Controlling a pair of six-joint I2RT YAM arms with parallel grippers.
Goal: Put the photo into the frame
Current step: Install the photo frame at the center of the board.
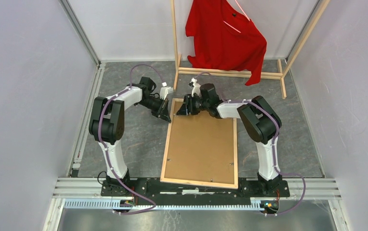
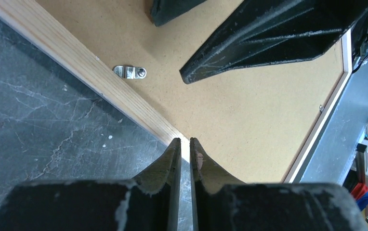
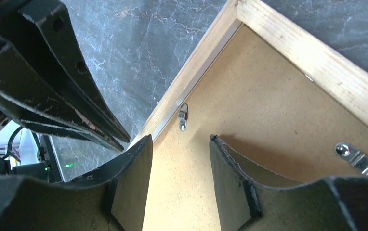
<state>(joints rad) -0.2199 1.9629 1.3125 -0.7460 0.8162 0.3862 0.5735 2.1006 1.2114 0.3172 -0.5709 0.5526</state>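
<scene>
The frame (image 1: 166,144) lies face down on the table, its bare-wood back up, with a plain brown backing board (image 1: 201,144) inside it. The photo is not in view. My left gripper (image 1: 164,114) is at the frame's far left corner; in the left wrist view (image 2: 185,140) its jaws are shut with a thin slit, empty, tips over the wooden rail (image 2: 76,55). My right gripper (image 1: 182,108) is open and empty just above the board (image 3: 269,115) near that corner, also in the right wrist view (image 3: 179,139).
Small metal turn clips (image 3: 183,117) sit along the frame's inner edge, and another (image 3: 360,156) at the far rail. A wooden clothes rack (image 1: 230,73) with a red shirt (image 1: 225,33) stands behind the frame. Grey walls close both sides.
</scene>
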